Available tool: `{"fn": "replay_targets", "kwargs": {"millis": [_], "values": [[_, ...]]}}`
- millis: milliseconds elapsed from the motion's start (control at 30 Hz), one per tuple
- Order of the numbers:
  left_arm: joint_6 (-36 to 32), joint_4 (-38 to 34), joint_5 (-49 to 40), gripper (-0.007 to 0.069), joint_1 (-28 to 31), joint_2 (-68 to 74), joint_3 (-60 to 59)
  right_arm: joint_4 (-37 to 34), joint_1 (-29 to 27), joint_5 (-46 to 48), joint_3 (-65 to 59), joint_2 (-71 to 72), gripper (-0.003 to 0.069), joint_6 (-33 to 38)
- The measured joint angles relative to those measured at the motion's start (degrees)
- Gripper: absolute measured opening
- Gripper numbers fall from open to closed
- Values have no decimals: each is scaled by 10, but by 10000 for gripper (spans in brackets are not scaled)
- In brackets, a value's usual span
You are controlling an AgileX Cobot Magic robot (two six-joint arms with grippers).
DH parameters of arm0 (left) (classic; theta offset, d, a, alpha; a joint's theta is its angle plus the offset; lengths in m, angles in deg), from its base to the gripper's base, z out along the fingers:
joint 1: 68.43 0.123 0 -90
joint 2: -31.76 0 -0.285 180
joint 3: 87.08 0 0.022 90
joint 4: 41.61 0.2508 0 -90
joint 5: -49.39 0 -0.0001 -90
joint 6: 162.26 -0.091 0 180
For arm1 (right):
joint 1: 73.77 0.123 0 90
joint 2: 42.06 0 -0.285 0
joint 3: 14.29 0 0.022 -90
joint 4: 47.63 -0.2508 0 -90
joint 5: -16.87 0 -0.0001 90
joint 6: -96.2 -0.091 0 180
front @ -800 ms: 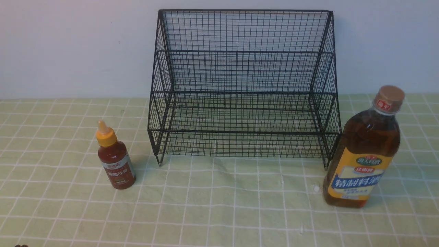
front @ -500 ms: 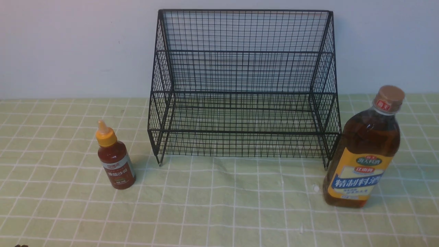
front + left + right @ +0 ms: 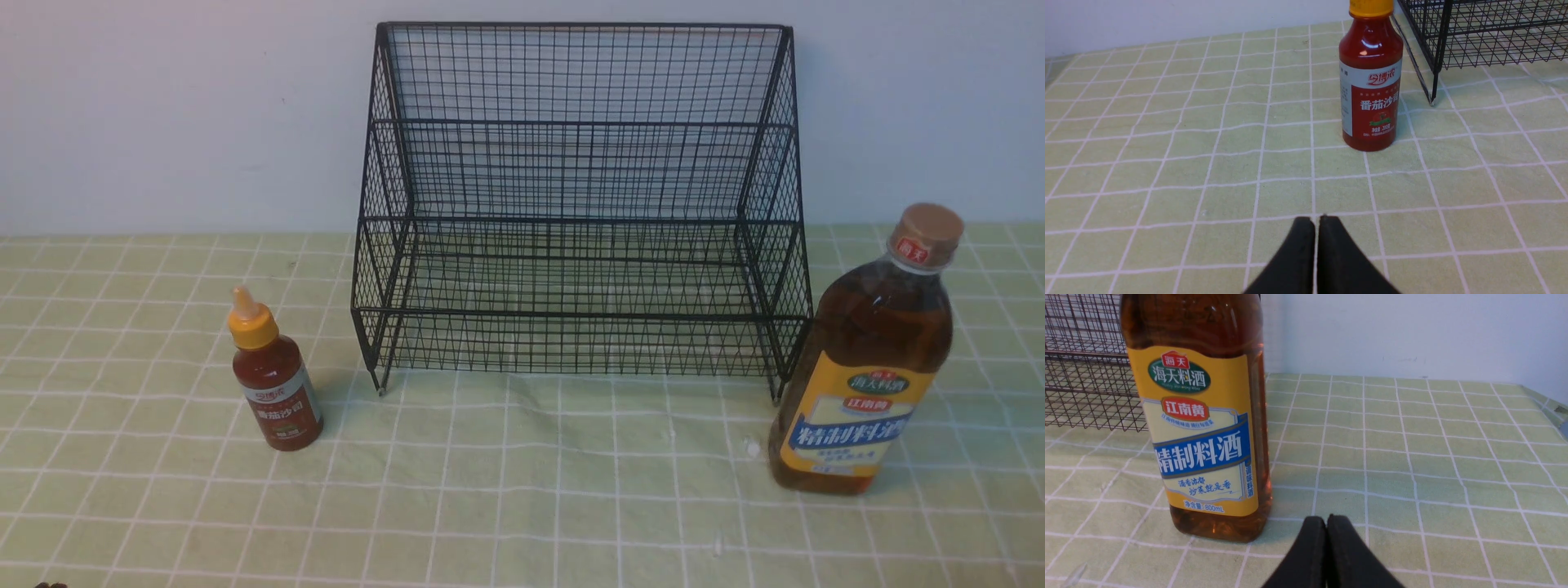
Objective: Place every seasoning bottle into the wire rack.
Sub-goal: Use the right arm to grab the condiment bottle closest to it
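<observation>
1. Two seasoning bottles stand upright on the desk's green checked cloth (image 3: 522, 506), both outside the rack.
2. The small red sauce squeeze bottle with a yellow nozzle cap (image 3: 276, 384) sits near the left front leg of the large black wire-mesh two-tier rack (image 3: 580, 212), not touching it.
3. The tall clear amber-liquid bottle with a yellow-blue label and tan cap (image 3: 865, 359) stands just beside the rack's right front corner.
4. My left gripper (image 3: 1315, 219) is pinched closed and empty, facing the red bottle.
5. My right gripper (image 3: 1326, 517) is likewise closed on nothing, near the amber bottle's base.

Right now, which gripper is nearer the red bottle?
Left. Left gripper faces the red bottle, apart from it; right gripper is beside the amber bottle, past the rack.
</observation>
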Motion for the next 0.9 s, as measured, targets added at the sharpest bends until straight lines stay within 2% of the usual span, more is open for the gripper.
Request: {"fn": "replay_targets", "kwargs": {"millis": [133,167,333,400,533,733,800,900], "values": [[0,0,0,-6,0,0,0,-5,0,-4,0,0,-15,-1],[0,0,0,-6,0,0,0,-25,0,-14,-2,0,-15,-6],[0,0,0,-6,0,0,0,-177,0,-126,-6,0,-15,-36],[0,0,0,-6,0,0,0,-266,0,-192,-6,0,-15,-46],[0,0,0,-6,0,0,0,-387,0,-256,-6,0,-15,-42],[0,0,0,-6,0,0,0,-458,0,-320,0,0,-15,-32],[0,0,0,-6,0,0,0,-455,0,-284,32,0,-15,-26],[0,0,0,-6,0,0,0,-405,0,-181,129,-21,-15,17]]}}
